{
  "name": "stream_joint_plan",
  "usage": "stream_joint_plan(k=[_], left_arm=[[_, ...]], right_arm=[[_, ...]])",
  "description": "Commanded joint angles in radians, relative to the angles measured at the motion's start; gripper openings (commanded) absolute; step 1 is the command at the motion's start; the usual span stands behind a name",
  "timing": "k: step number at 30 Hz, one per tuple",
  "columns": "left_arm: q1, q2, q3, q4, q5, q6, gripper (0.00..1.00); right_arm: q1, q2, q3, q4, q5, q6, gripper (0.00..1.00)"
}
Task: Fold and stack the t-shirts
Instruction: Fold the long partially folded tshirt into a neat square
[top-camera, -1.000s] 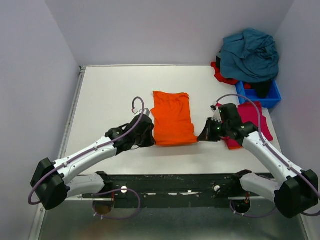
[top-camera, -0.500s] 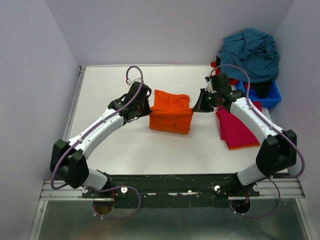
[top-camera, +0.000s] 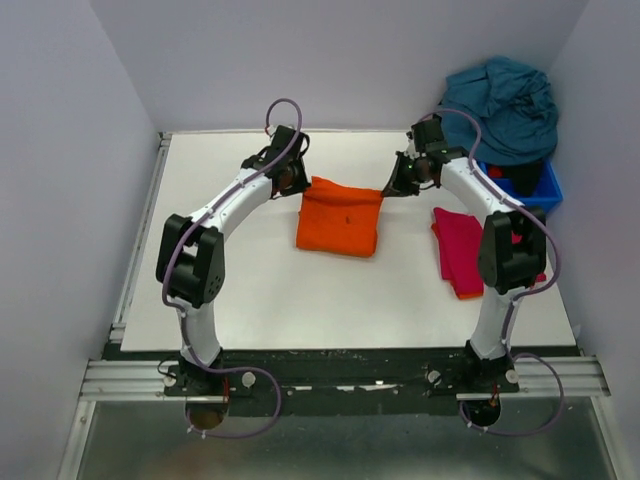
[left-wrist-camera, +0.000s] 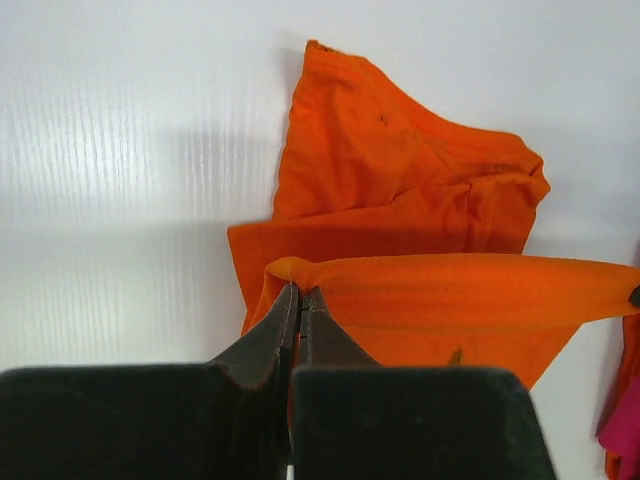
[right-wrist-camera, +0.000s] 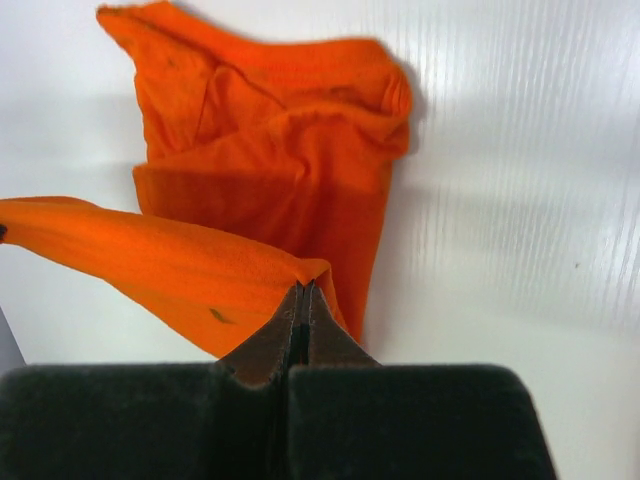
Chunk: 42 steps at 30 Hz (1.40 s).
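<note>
Orange t-shirt (top-camera: 338, 220) lies mid-worktop (top-camera: 230, 270), half doubled. The left fingers (left-wrist-camera: 265, 340) and right fingers (right-wrist-camera: 268, 348) are each pinched tight on one corner of its lifted edge. The edge is held taut between them, probably so the fold lands square. Magenta t-shirt (top-camera: 460, 250) lies folded to the right.

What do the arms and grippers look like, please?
The left arm and right arm are white links with black joints; a thin lilac cable runs along each. The left gripper and right gripper are black, with two wedge-shaped fingers tapering to fine tips.
</note>
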Motion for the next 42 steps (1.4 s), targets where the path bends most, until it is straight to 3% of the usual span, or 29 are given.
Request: stream_joint_plan(k=[1,6,7,8,9,10,11,13,17,20,27,34,42], left_arm=[[0.032,0.091,0.092,0.025,0.025,0.032,0.0],[0.052,0.201,0.177,0.064,0.071,0.023,0.0],[0.058,0.215,0.181,0.09,0.087,0.021,0.1],[0.064,0.223,0.177,0.126,0.115,0.017,0.35],[0.071,0.224,0.169,0.156,0.132,0.014,0.61],[0.076,0.22,0.157,0.192,0.14,0.014,0.73],[0.082,0.208,0.14,0.22,0.14,0.014,0.78],[0.093,0.179,0.102,0.269,0.149,0.029,0.89],[0.104,0.116,0.004,0.337,0.184,0.075,0.88],[0.104,0.105,-0.042,0.367,0.206,0.109,0.84],[0.107,0.175,-0.03,0.371,0.262,0.13,0.8],[0.116,0.284,0.066,0.314,0.284,0.164,0.64],[0.128,0.347,0.092,0.332,0.33,0.172,0.64]], right_arm=[[-0.036,0.085,0.101,-0.038,0.046,-0.015,0.01],[-0.064,0.197,0.216,-0.053,0.039,-0.011,0.02],[-0.069,0.213,0.234,-0.044,0.038,-0.006,0.08],[-0.075,0.23,0.246,-0.037,0.036,-0.005,0.26],[-0.079,0.237,0.262,-0.041,0.039,0.006,0.67],[-0.079,0.233,0.262,-0.04,0.044,0.008,0.89],[-0.079,0.218,0.245,-0.021,0.039,0.006,0.94],[-0.079,0.158,0.161,0.04,0.035,0.011,0.95],[-0.079,0.018,-0.057,0.186,0.038,0.002,0.78],[-0.078,-0.003,-0.12,0.221,0.0,-0.003,0.67],[-0.061,0.092,-0.108,0.243,-0.071,0.018,0.67],[-0.058,0.181,-0.03,0.233,-0.1,0.038,0.6],[-0.053,0.26,0.052,0.214,-0.114,0.051,0.6]])
